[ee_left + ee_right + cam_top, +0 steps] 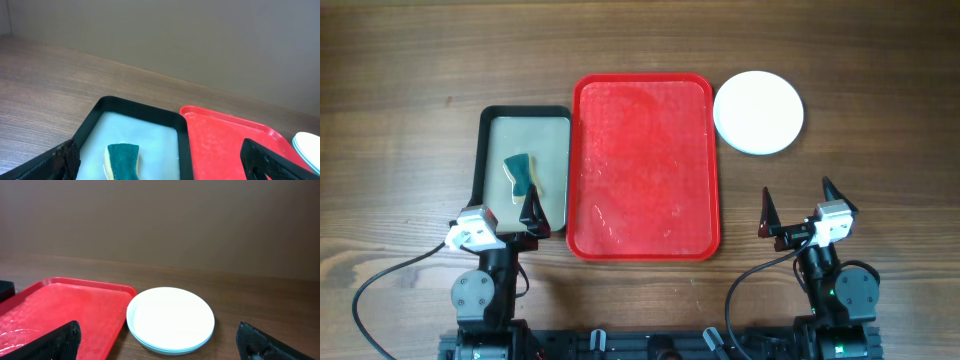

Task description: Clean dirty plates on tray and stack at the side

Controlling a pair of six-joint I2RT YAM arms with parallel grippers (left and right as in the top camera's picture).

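Stacked plates (170, 319) ahead of open right gripper (160, 342)

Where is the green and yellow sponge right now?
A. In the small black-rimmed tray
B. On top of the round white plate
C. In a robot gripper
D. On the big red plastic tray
A: the green and yellow sponge lies inside the small black-rimmed tray, left of the big red plastic tray, and neither gripper holds it.

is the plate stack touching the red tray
Touching. The overhead view shows no strip of bare wood between the plate stack and the red tray; the right wrist view shows no gap beside the tray's rim.
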